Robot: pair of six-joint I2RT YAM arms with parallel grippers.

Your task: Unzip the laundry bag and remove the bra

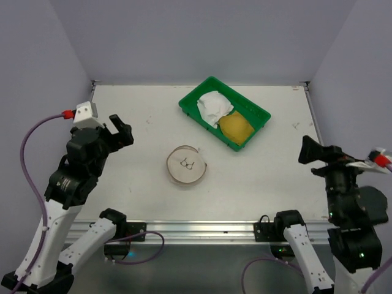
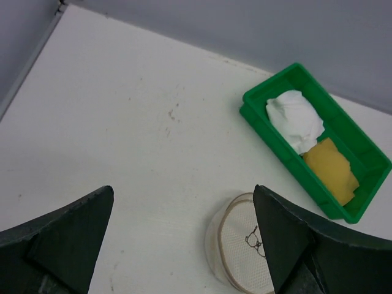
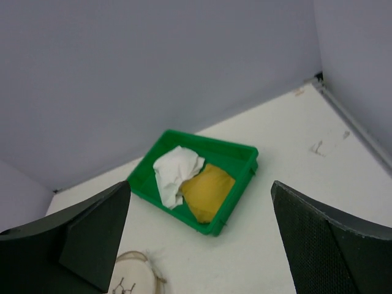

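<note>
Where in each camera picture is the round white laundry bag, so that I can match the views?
Top external: laundry bag near the picture's centre, below-left of the green tray.
Left wrist: bottom edge, right of centre, partly hidden.
Right wrist: bottom edge, left of centre, cut off.
Shared landmark: the green tray.

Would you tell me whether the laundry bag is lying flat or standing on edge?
Lying flat: the laundry bag rests on the table, its round face with the bra drawing upward.

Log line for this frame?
left pincer: open, empty | right pincer: open, empty | laundry bag: on table, no contact | green tray: white and yellow items inside
</note>
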